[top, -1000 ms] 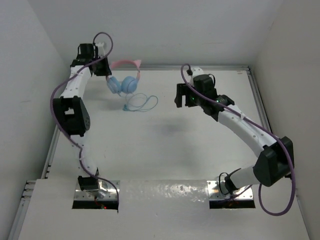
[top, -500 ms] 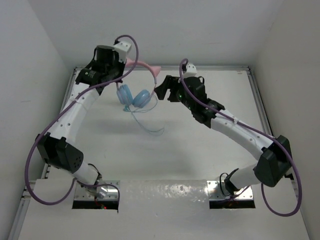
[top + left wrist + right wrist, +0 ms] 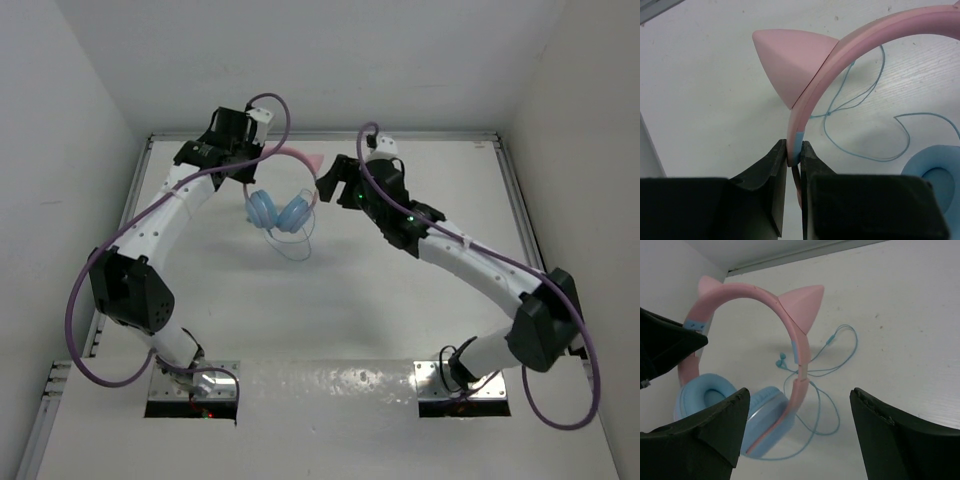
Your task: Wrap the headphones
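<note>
The headphones (image 3: 281,205) hang lifted above the table: pink cat-ear headband, two light blue ear cups, thin teal cable (image 3: 293,247) dangling below. My left gripper (image 3: 250,168) is shut on the headband's left end; in the left wrist view the jaws (image 3: 795,152) pinch the pink band (image 3: 815,95) just below one cat ear. My right gripper (image 3: 325,182) is open and empty, right beside the headband's other end. The right wrist view shows the headband (image 3: 792,335), the ear cups (image 3: 707,395) and the looping cable (image 3: 832,347) between its wide-open fingers (image 3: 715,435).
White walls close the table on the left, back and right. A metal rail (image 3: 440,133) runs along the back edge. Thick purple robot cables (image 3: 275,110) loop off both arms.
My left gripper has carried the headphones up off the table, rightward and nearer. My right gripper has moved left to the headband. The cable now hangs free.
</note>
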`<state>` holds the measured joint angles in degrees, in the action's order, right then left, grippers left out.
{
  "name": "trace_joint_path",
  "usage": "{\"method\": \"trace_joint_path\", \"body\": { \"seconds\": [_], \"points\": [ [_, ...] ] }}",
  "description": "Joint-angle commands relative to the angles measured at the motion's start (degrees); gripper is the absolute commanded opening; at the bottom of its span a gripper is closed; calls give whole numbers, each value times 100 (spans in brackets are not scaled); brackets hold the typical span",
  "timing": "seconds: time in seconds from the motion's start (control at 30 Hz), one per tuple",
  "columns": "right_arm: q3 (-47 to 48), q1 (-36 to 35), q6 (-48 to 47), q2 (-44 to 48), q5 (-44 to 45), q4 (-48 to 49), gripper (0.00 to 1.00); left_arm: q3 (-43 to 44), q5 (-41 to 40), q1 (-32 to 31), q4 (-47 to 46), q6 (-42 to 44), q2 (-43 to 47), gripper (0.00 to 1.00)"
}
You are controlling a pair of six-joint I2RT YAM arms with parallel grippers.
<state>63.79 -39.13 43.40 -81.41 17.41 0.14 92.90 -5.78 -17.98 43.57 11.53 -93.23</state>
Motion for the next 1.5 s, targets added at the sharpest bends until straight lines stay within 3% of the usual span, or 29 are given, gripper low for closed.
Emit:
{"method": "trace_joint_path", "body": {
  "seconds": [0.0,0.17,0.27,0.3,0.4,0.43,0.47,0.5,0.53,0.63,0.7,0.73,0.9,0.97,1.07,1.23,1.33,1.47],
  "points": [
    [546,-15,195,-751,-343,127,80,88,200,-39,-288,-291,217,0],
    [1274,-15,292,-1631,-430,-242,78,87,358,-66,-235,-458,270,0],
    [1504,-15,389,-2019,-633,-383,51,193,490,-57,-156,-529,314,0],
    [1487,-15,415,-2028,-686,-340,33,202,542,-48,-139,-546,332,0],
    [1277,-15,180,-1897,-634,-146,8,141,823,-39,-112,-345,376,0],
    [1242,-15,47,-1766,-573,-146,0,123,824,-39,-86,-188,376,8],
    [1163,2,-111,-1695,-511,-181,0,131,833,-30,-16,-99,411,21],
    [1110,46,-495,-1633,-589,-164,0,149,859,-30,37,50,428,25],
    [1014,99,-734,-1555,-816,-111,0,262,885,-30,159,129,455,37],
    [1161,362,-1735,-1554,-1571,-547,0,639,1324,-39,353,611,560,59],
    [1293,371,-2603,-1554,-1539,-865,0,894,1404,-65,529,815,596,73],
    [1433,371,-2782,-1562,-1513,-1128,0,983,1474,-74,712,946,535,75],
    [1899,363,-3223,-1536,-1819,-1499,0,1204,1746,-215,1643,1501,60,72],
    [1970,354,-3224,-1545,-2013,-1526,0,1187,2255,-215,1838,1588,-134,72],
    [2067,319,-3354,-1519,-2206,-1561,0,767,2494,-232,1629,1502,-64,73],
    [1883,126,-3732,-1317,-2750,-1359,0,729,2038,-241,1127,1220,-160,73],
    [1883,-32,-4013,-1255,-2919,-1464,0,1019,2072,-241,1267,1211,-345,65],
    [1944,-94,-4296,-1281,-2840,-1614,0,1028,2125,-241,1382,1220,-389,44]
  ]
}}
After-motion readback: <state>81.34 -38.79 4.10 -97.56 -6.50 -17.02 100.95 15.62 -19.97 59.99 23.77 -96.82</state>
